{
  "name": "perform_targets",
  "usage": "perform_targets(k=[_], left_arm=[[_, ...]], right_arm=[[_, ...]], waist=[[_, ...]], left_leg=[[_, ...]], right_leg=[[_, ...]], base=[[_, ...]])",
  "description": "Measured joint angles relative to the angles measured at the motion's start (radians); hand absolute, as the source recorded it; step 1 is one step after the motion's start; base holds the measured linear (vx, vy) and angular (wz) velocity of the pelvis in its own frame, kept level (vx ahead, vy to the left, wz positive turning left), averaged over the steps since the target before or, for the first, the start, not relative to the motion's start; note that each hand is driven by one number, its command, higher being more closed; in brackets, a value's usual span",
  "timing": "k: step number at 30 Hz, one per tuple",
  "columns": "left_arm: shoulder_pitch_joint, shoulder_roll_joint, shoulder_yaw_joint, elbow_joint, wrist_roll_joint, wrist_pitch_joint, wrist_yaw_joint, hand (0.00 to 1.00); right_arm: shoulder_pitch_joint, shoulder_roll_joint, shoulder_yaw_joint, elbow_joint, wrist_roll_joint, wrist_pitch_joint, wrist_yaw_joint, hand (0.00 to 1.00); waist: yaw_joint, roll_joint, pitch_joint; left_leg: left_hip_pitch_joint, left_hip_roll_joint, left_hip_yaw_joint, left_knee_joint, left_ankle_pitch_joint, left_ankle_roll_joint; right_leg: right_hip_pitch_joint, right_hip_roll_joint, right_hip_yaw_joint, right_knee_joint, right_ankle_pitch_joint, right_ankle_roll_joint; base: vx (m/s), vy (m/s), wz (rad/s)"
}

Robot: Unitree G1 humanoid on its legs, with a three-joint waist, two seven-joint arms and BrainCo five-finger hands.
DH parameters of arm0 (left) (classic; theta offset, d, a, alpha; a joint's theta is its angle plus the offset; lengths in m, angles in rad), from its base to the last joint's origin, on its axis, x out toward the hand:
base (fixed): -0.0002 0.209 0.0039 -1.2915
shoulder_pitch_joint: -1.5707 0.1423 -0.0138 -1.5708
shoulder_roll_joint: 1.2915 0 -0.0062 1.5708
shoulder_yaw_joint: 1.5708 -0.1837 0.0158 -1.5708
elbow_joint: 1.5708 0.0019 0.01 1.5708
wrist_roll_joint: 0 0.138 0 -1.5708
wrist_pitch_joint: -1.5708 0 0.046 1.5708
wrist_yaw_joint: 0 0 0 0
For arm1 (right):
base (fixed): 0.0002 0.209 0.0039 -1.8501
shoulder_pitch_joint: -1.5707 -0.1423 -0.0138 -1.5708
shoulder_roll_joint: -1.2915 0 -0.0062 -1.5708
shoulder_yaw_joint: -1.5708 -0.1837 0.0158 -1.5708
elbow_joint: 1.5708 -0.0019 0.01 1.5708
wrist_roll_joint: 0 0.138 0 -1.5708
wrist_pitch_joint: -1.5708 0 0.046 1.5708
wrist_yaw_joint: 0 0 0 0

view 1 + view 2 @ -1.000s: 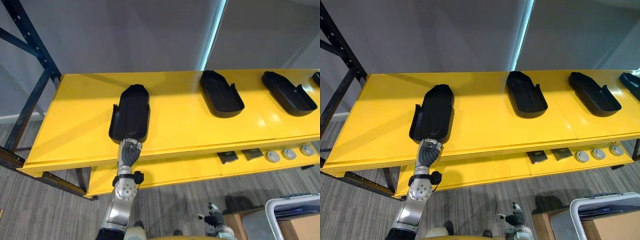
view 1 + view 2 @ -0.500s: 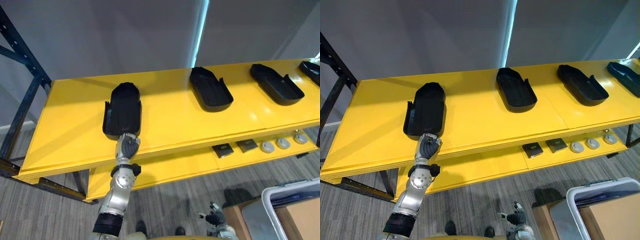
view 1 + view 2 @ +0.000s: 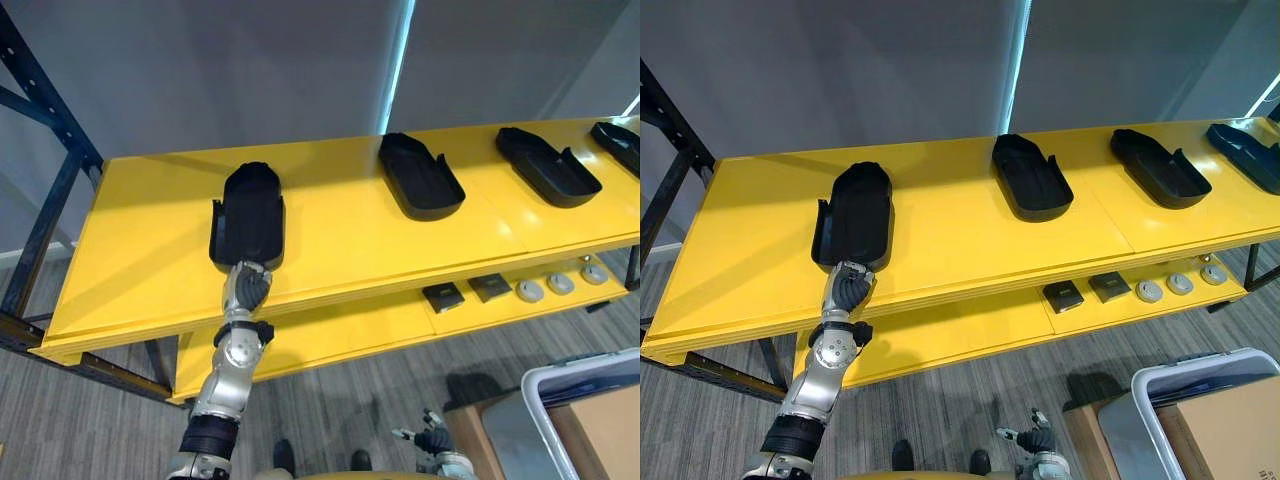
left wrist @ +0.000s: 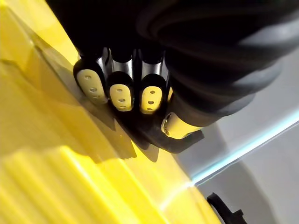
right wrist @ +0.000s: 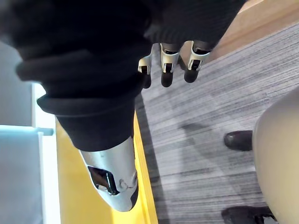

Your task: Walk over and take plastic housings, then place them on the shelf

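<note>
Several black plastic housings lie in a row on the yellow shelf top (image 3: pixel 340 240). The leftmost housing (image 3: pixel 248 215) lies lengthwise, its near end close to the shelf's front edge. My left hand (image 3: pixel 247 285) reaches up to that near end, with its fingers (image 4: pixel 119 91) curled on the housing's edge and the thumb under it. Further right lie a second housing (image 3: pixel 420 176), a third (image 3: pixel 548 166) and part of another (image 3: pixel 620 145). My right hand (image 3: pixel 432 440) hangs low over the floor with relaxed fingers (image 5: pixel 168 65), holding nothing.
A lower yellow shelf carries small dark blocks (image 3: pixel 442 297) and round grey discs (image 3: pixel 530 290). A grey bin holding a cardboard box (image 3: pixel 590 410) stands on the floor at the right. A dark blue rack post (image 3: pixel 50 190) rises at the left.
The view has shifted, so the shelf sits differently in the picture. My left hand stays at the near end of the leftmost housing, which has moved slightly back on the shelf.
</note>
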Motion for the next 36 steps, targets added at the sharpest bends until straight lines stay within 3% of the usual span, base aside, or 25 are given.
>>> perform_targets(k=[7, 20, 23, 27, 31, 34, 36], left_arm=[[-0.036, 0.035, 0.000, 0.044, 0.000, 0.002, -0.001, 1.00], [-0.094, 0.052, -0.015, 0.075, -0.045, 0.007, -0.001, 1.00], [-0.024, 0.052, -0.058, -0.132, -0.079, -0.007, 0.001, 1.00], [0.066, 0.066, -0.069, -0.484, -0.150, -0.095, 0.005, 1.00], [0.175, 0.128, 0.080, -0.785, -0.259, -0.171, 0.007, 1.00], [0.281, 0.120, 0.366, -0.935, -0.371, -0.249, 0.092, 1.00], [0.334, 0.083, 0.491, -0.945, -0.425, -0.272, 0.147, 1.00]], right_arm=[[-0.017, -0.004, 0.000, 0.037, -0.003, 0.000, 0.020, 0.00], [-0.022, -0.004, 0.001, 0.066, -0.004, 0.000, 0.021, 0.00], [-0.023, -0.004, 0.003, 0.070, -0.003, 0.000, 0.021, 0.00], [-0.026, -0.005, 0.011, 0.074, -0.003, 0.000, 0.020, 0.00], [-0.027, -0.006, 0.009, 0.071, -0.003, 0.001, 0.021, 0.00], [-0.024, -0.003, 0.005, 0.065, -0.003, 0.002, 0.020, 0.00], [-0.024, 0.002, -0.001, 0.063, -0.003, 0.003, 0.019, 0.00]], waist=[[-0.021, -0.007, 0.002], [-0.025, -0.023, 0.006], [-0.023, -0.025, 0.007], [0.004, -0.023, 0.008], [0.007, -0.018, 0.010], [0.035, -0.011, 0.014], [0.055, -0.008, 0.015]], left_leg=[[0.002, -0.002, -0.014, 0.000, 0.000, 0.000], [0.004, -0.013, -0.045, -0.001, 0.002, 0.001], [0.005, -0.014, -0.058, -0.001, 0.002, 0.001], [0.008, -0.011, -0.067, 0.000, 0.002, 0.001], [0.025, -0.012, -0.104, -0.001, 0.001, 0.000], [0.023, -0.012, -0.125, 0.000, -0.001, -0.002], [0.021, -0.012, -0.137, 0.000, -0.001, -0.002]], right_leg=[[0.009, 0.000, -0.010, -0.008, 0.002, -0.003], [0.015, -0.010, -0.014, -0.016, 0.005, -0.005], [0.025, -0.012, -0.026, -0.017, 0.004, -0.003], [0.032, -0.011, -0.036, 0.003, -0.009, -0.004], [0.045, -0.013, -0.073, 0.045, -0.048, -0.007], [0.045, -0.014, -0.095, 0.062, -0.066, -0.009], [0.047, -0.015, -0.107, 0.068, -0.073, -0.011]], base=[[0.01, -0.005, 0.04], [0.00, 0.001, 0.02], [0.02, -0.003, 0.14], [0.02, -0.013, 0.08], [0.01, -0.018, 0.28], [0.01, -0.019, 0.22], [0.03, -0.019, 0.18]])
